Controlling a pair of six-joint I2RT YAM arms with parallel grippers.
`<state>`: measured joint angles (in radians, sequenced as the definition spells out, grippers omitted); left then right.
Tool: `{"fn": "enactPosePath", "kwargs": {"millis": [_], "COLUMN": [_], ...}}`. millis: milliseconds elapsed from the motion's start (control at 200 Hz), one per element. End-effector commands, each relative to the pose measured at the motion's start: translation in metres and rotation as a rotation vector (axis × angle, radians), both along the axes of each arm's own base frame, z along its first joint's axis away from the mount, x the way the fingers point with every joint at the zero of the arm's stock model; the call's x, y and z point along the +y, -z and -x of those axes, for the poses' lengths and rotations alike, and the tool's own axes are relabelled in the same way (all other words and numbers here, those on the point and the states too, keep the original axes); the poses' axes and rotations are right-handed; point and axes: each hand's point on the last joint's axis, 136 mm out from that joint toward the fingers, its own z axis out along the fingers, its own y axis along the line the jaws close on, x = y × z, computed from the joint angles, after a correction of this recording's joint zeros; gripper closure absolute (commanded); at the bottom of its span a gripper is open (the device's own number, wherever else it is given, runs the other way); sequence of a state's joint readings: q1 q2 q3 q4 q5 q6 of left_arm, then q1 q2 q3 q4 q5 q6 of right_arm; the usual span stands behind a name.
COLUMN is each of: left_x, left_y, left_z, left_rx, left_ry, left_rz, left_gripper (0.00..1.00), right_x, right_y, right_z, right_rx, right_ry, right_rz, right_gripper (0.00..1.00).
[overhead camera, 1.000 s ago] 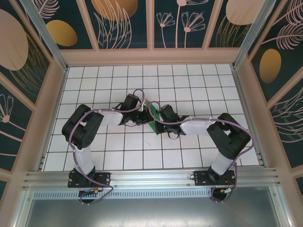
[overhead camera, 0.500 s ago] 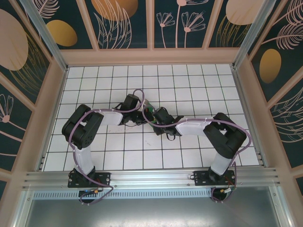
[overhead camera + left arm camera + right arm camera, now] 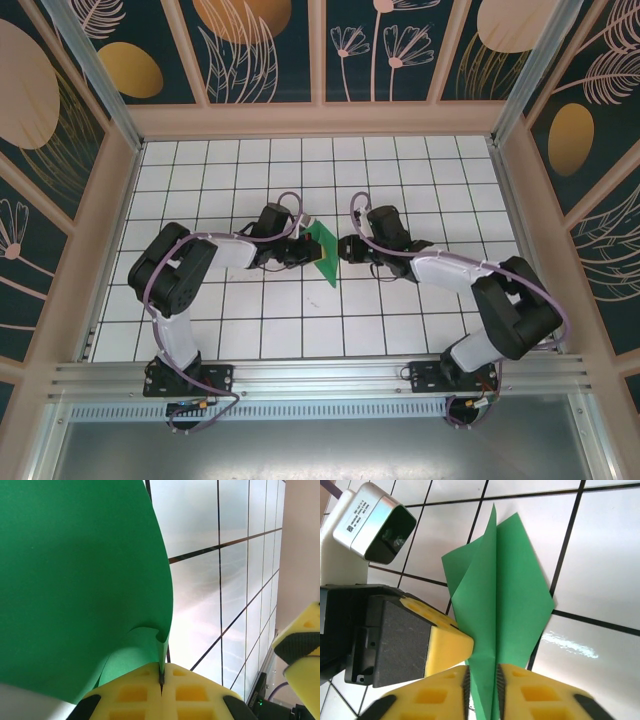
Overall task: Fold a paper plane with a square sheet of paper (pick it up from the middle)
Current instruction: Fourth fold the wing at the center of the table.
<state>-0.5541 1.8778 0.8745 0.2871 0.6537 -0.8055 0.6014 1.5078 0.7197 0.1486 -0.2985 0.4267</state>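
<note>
The green sheet of paper (image 3: 325, 251) is folded into a narrow pointed shape with a centre crease and stands on edge over the tiles mid-table. My left gripper (image 3: 304, 250) is at its left side, shut on it. In the left wrist view the pads (image 3: 140, 690) pinch a curled edge of the paper (image 3: 75, 580). My right gripper (image 3: 346, 247) faces it from the right. In the right wrist view its jaws (image 3: 482, 671) stand a little apart, with the folded paper (image 3: 505, 590) running between them.
A white tiled floor (image 3: 250, 330) with black grid lines lies inside a walled cell with patterned panels. The left gripper's yellow finger (image 3: 445, 642) and its wrist camera (image 3: 372, 522) sit close beside the right jaws. The right finger (image 3: 302, 640) shows at the left wrist view's edge.
The right arm has swung off the paper to its right and further back, facing it from that side. The paper now shows more, upright between both grippers. The left arm barely moved.
</note>
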Motion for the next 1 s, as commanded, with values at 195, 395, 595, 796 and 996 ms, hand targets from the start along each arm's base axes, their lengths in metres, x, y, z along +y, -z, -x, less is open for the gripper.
{"fn": "enactPosePath", "kwargs": {"millis": [195,395,595,796,996], "left_x": [0.004,0.009,0.016,0.021,0.017], "left_y": [-0.012,-0.013,-0.009,-0.004,-0.006], "left_z": [-0.001,-0.002,-0.001,-0.001,-0.006], "left_rx": [-0.034,-0.038,-0.06,-0.076,-0.09], "left_ry": [-0.004,0.002,0.025,0.034,0.008], "left_rz": [0.024,0.012,-0.053,-0.092,-0.052], "left_gripper": [1.0,1.0,1.0,0.98,0.98], "right_x": [0.026,0.017,0.001,0.004,0.012], "right_y": [0.033,0.066,0.087,0.085,0.082], "right_z": [-0.003,-0.003,-0.001,-0.001,0.0], "right_rx": [0.172,0.234,0.263,0.259,0.262], "right_ry": [-0.054,-0.019,0.013,0.006,-0.016], "right_rz": [-0.064,0.049,0.164,0.158,0.126], "right_gripper": [0.86,0.88,0.89,0.89,0.88]}}
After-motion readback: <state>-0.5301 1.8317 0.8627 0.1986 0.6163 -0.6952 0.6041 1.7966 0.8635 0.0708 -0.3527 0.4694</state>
